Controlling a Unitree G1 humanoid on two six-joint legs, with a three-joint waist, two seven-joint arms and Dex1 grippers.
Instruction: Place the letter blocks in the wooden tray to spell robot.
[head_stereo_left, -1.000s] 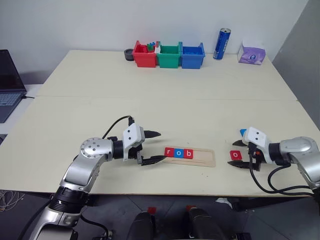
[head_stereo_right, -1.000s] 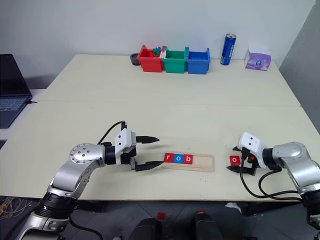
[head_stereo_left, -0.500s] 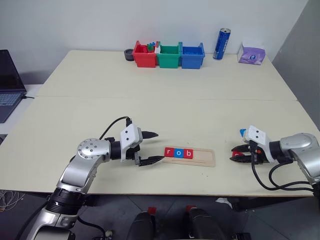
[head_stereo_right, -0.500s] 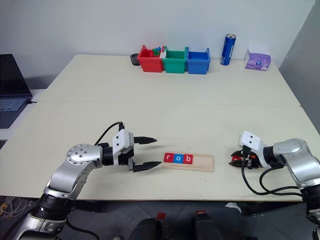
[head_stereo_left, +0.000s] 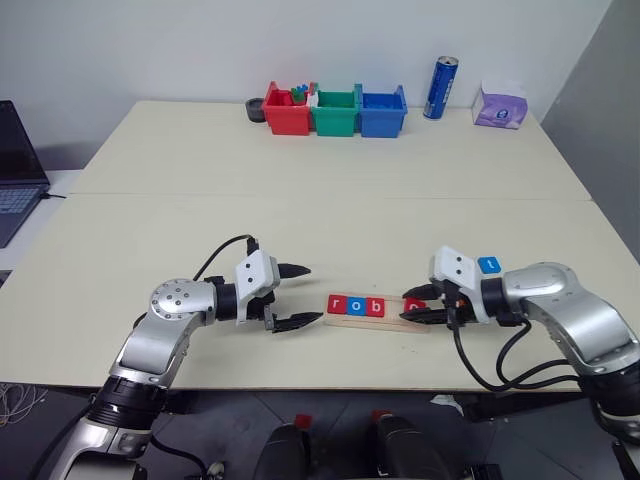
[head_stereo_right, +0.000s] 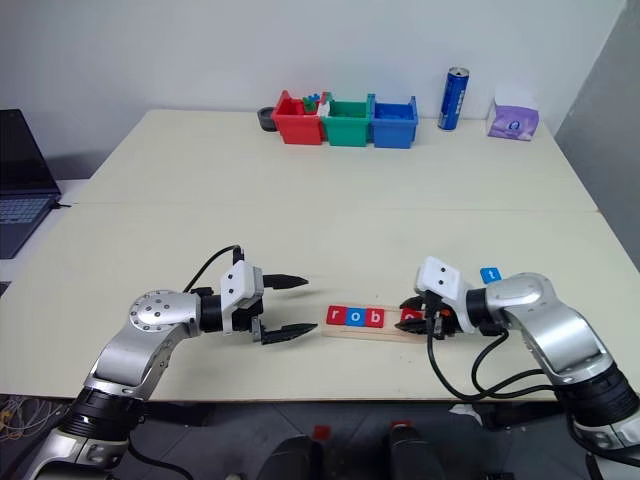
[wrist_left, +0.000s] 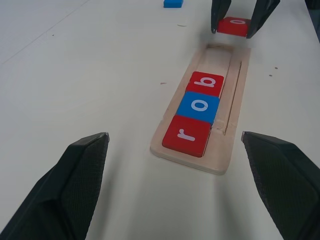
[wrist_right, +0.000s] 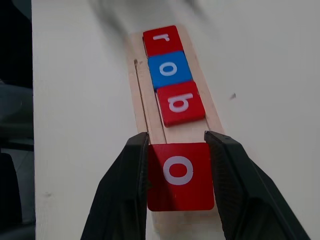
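The long pale-wood tray (wrist_right: 145, 107) reads "r", "o", "b" on red, blue, red square tiles. The right gripper (wrist_right: 178, 175) pinches a red "o" tile (wrist_right: 180, 176) over its free end; the left gripper (head_stereo_left: 290, 297) hangs spread beside the "r" end. A blue "t" tile (head_stereo_right: 489, 274) lies nearby.

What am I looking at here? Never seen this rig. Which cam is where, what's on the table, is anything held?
It is a two-armed humanoid robot spelling "robot" with letter tiles. The two wide pictures come from a stereo camera on its head; the two close-ups come from cameras on each wrist, looking along that arm's jaws. On the table lies a wooden tray already holding r, o, b. The right gripper is shut on a red o tile above the tray's free end. The left gripper stands open beside the tray's other end, holding nothing. A blue t tile waits beyond the right arm. At the far edge: coloured bins, a can and a tissue pack.
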